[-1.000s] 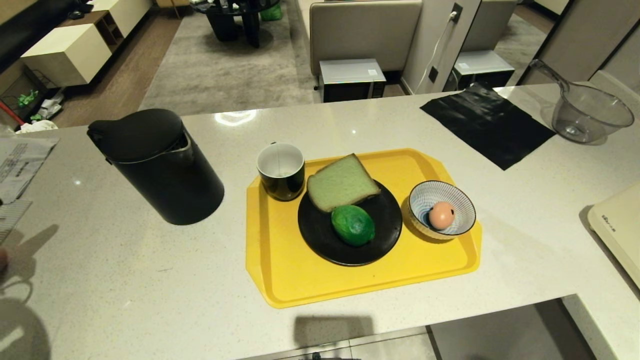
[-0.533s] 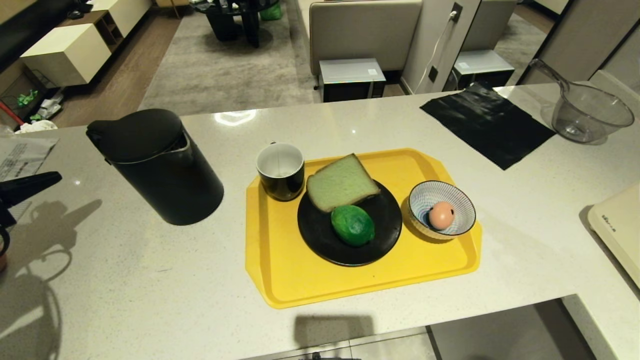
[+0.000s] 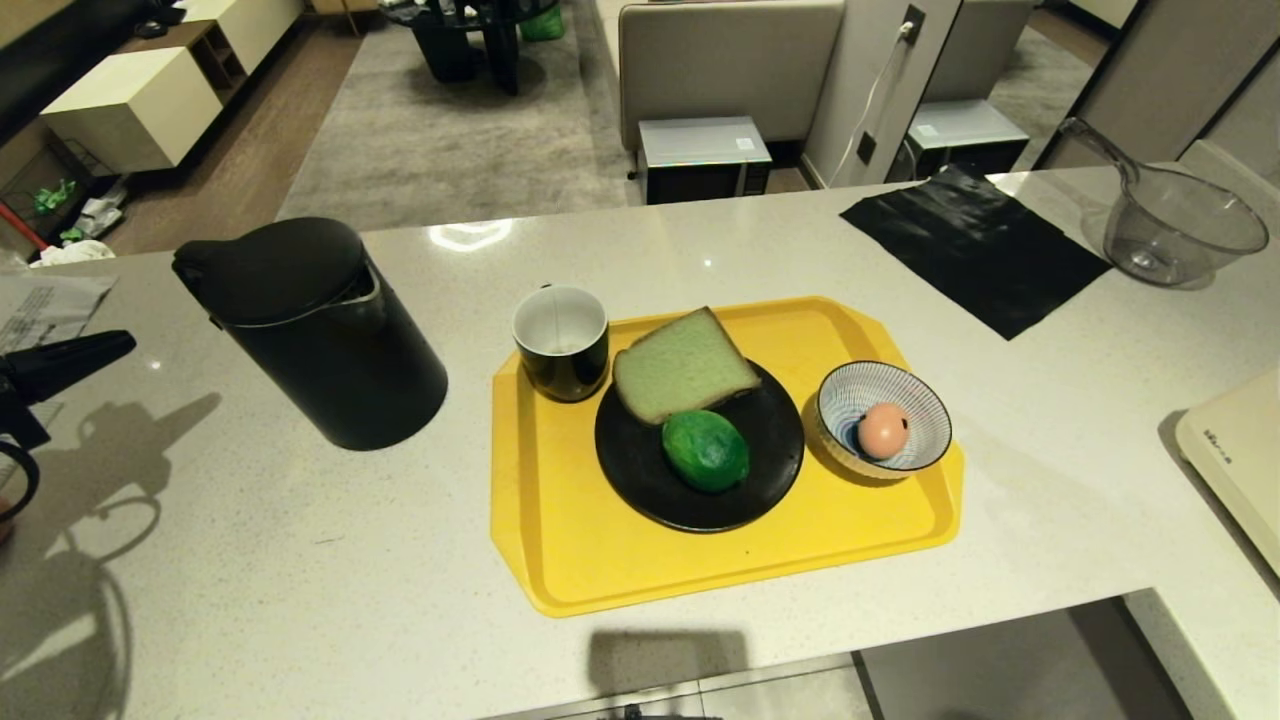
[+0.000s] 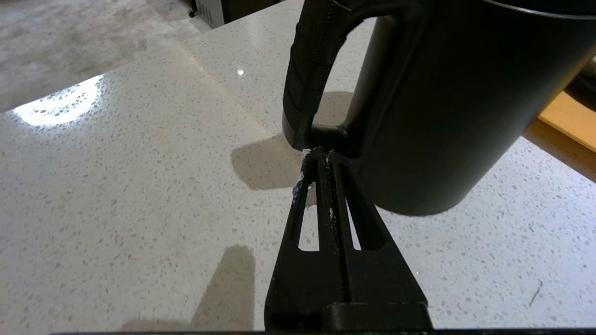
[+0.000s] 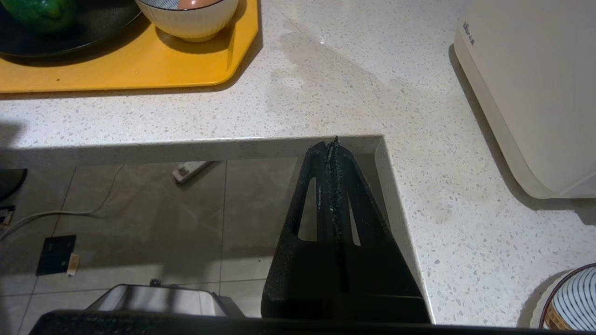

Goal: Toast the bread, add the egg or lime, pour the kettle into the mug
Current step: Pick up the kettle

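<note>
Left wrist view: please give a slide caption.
Shut left gripper points at matte black cylindrical kettle's side handle.

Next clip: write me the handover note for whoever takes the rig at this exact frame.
Left pincer: shut, empty, over the counter left of the kettle, tips aimed at the base of its handle.
Right pincer: shut, empty, parked above and just past the counter's front edge.
Bread and lime lie on the black plate; egg in the striped bowl; mug on the yellow tray.
Done: bread and lime plated.
Left: grasp kettle, pour into mug; the mug looks empty.
</note>
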